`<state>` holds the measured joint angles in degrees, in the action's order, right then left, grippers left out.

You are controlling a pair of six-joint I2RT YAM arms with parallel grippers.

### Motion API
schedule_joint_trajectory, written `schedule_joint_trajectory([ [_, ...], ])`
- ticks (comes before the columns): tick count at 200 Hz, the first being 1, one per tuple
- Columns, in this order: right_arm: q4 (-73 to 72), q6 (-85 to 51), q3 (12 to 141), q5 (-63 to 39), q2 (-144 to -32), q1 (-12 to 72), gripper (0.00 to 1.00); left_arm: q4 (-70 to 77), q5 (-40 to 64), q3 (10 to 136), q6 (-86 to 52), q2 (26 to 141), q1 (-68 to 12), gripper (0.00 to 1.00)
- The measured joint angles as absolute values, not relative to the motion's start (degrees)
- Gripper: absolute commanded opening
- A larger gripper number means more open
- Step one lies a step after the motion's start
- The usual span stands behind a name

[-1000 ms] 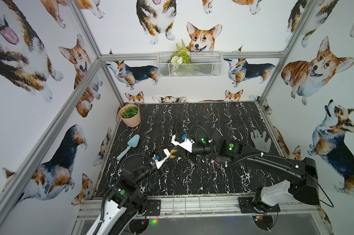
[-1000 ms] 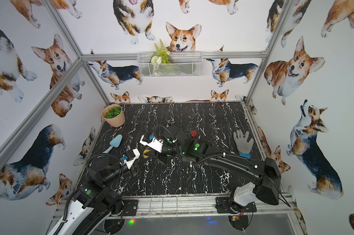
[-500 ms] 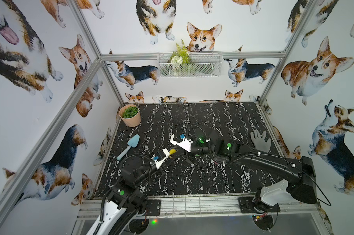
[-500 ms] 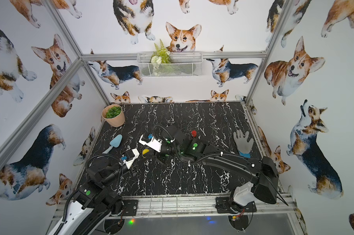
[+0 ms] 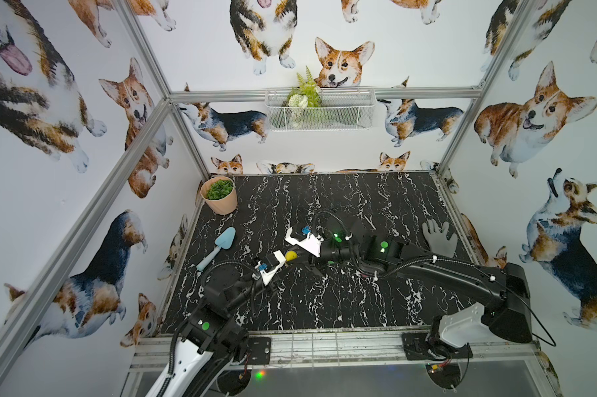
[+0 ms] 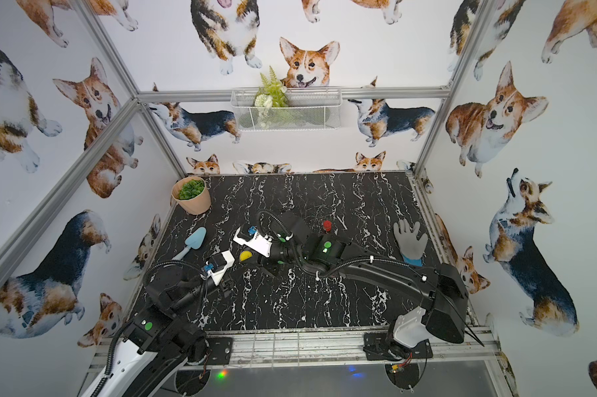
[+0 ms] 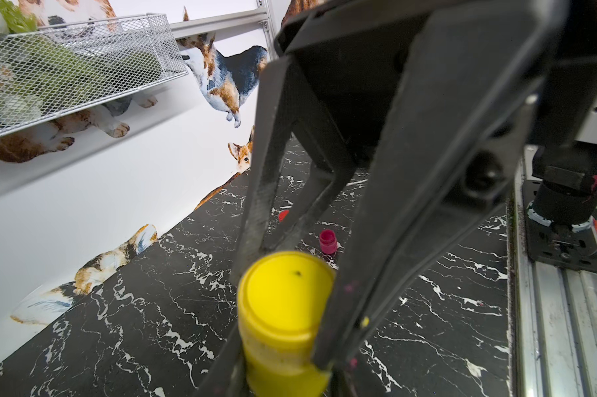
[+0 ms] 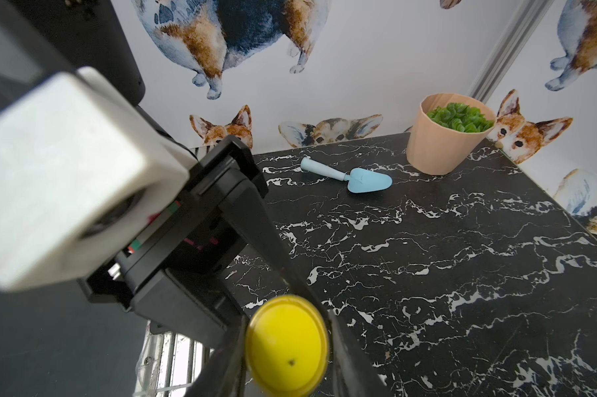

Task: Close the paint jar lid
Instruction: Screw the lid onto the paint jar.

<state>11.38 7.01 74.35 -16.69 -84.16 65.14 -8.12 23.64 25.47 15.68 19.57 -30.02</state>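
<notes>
A small yellow paint jar is held just above the black marble table, left of the middle. My left gripper is shut on the jar's body from the near-left side. The yellow lid sits on top of the jar. My right gripper reaches in from the right, and its two fingers press on opposite sides of the lid. The jar's lower part shows between the left gripper's fingers.
A small red paint jar stands behind the right arm, with a red lid lying near it. A blue trowel and a potted plant are at the far left. A grey glove lies at the right edge.
The right wrist has shifted very slightly over the jar. The jar and the left gripper have stayed where they were.
</notes>
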Motion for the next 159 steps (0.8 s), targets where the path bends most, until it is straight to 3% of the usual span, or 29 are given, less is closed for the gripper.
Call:
schedule_joint_trajectory([
  [66,11.7,6.6,74.9,-16.8,-84.7,65.1,0.22,-8.4,23.0,25.5,15.7,19.5,-30.0,0.32],
  [103,11.8,6.6,75.0,-16.7,-84.7,65.1,0.22,-8.4,22.7,25.3,15.7,19.2,-30.0,0.38],
  [159,13.3,5.9,76.6,-14.7,-85.0,64.9,0.2,-7.2,21.6,24.3,14.9,17.7,-30.0,0.68],
])
